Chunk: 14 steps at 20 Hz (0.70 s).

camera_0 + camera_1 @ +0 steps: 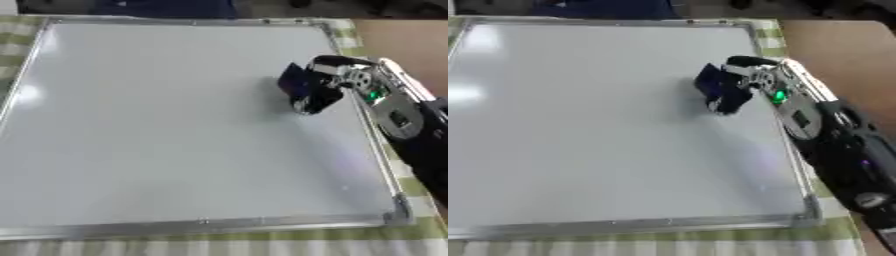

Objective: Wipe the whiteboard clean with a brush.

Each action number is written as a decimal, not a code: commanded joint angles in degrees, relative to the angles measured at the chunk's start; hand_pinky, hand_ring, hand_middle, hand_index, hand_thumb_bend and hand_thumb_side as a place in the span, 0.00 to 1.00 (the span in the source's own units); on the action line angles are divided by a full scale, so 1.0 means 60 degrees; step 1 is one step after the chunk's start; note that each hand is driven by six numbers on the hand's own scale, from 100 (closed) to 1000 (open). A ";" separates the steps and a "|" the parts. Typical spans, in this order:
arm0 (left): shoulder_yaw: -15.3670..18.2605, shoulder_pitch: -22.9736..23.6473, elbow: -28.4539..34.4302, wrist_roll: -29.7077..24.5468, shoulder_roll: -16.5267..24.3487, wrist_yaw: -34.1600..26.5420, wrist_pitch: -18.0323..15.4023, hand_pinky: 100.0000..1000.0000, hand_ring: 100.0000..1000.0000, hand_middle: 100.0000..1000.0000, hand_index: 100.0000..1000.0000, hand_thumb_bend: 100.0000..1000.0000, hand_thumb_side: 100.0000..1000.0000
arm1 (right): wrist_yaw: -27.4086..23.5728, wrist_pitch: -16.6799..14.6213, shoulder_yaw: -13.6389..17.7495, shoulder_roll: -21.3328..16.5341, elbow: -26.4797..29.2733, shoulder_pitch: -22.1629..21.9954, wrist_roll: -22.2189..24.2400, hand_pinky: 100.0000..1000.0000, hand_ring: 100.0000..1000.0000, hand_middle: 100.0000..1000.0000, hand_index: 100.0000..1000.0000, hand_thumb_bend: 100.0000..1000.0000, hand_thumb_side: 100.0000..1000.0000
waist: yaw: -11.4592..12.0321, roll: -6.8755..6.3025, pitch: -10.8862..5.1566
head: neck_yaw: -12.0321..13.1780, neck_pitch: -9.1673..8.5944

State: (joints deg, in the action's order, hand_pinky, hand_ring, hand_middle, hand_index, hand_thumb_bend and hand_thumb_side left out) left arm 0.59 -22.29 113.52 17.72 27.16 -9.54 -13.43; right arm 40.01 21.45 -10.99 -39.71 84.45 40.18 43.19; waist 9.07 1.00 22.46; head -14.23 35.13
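curling its fingers round a dark blue brush (296,82) pressed on the whiteboard (175,135) near its right edge, the right hand (346,80) holds what looks light and stiff, best gripped across its back.

The right hand (737,82) is mostly black, with dark curled fingers (726,102) and silver metal at the knuckles. Just behind the knuckles a small green light (780,96) glows. Behind that light sits a grey plate (398,117) with a dark rectangular marking, perhaps a port. Beyond the plate the forearm (859,165) is glossy black, with a small silver fitting (869,200) farther back.
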 commanded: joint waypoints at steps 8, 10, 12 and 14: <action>0.0068 -0.0083 0.0178 0.0030 0.0117 -0.0013 -0.0023 0.68 0.84 0.81 0.85 0.19 1.00 | 0.0022 0.0595 0.0009 -0.0010 -0.0602 -0.0057 -0.0282 0.59 0.69 0.44 0.66 0.00 0.22 | -0.0010 -0.0099 -0.0087 | -0.0023 -0.0160; 0.0065 -0.0082 0.0178 0.0024 0.0117 -0.0015 -0.0021 0.68 0.84 0.81 0.85 0.19 1.00 | 0.0169 0.0618 0.0014 -0.0026 -0.0693 0.0019 -0.0370 0.59 0.69 0.42 0.66 0.00 0.22 | 0.0003 -0.0102 -0.0088 | -0.0029 -0.0162; 0.0062 -0.0083 0.0178 0.0020 0.0118 -0.0019 -0.0021 0.68 0.84 0.81 0.85 0.19 1.00 | 0.0299 0.0630 0.0031 -0.0036 -0.0799 0.0105 -0.0416 0.59 0.68 0.41 0.66 0.00 0.22 | 0.0013 -0.0103 -0.0086 | -0.0034 -0.0161; 0.0059 -0.0085 0.0178 0.0015 0.0113 -0.0026 -0.0019 0.68 0.84 0.81 0.85 0.19 1.00 | 0.0429 0.0635 0.0048 -0.0041 -0.0905 0.0197 -0.0454 0.59 0.68 0.41 0.66 0.00 0.22 | 0.0021 -0.0102 -0.0081 | -0.0037 -0.0166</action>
State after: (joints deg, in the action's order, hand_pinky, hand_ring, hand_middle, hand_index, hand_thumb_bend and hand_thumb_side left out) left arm 0.59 -22.29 113.52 17.80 27.16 -9.57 -13.49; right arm 41.70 24.75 -10.49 -39.47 80.84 41.72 40.19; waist 9.23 0.77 22.65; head -14.27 34.61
